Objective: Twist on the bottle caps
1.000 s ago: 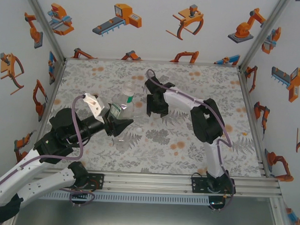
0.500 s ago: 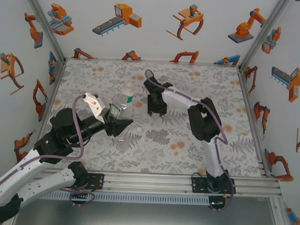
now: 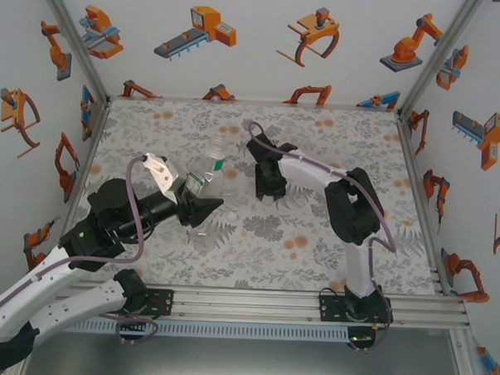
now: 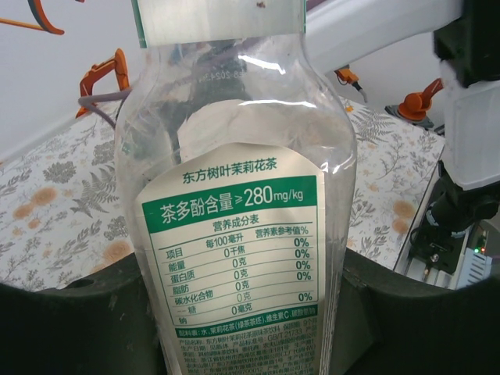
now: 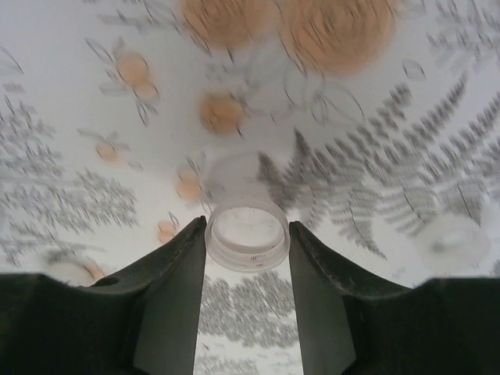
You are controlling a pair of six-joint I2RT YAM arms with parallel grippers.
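over table (image 3: 314, 240), right gripper (image 5: 248, 231) pinches white cap (image 5: 248, 226); left gripper (image 3: 201, 209) grips bottle (image 4: 242, 187)

The table (image 3: 313, 265) was pale, with grey ferns and orange flowers all over it. White walls (image 3: 255, 63) stood on three sides, with pictures of orange robot arms (image 3: 410, 47). Silver metal bars (image 3: 295, 304) ran along the near edge. The light was bright.
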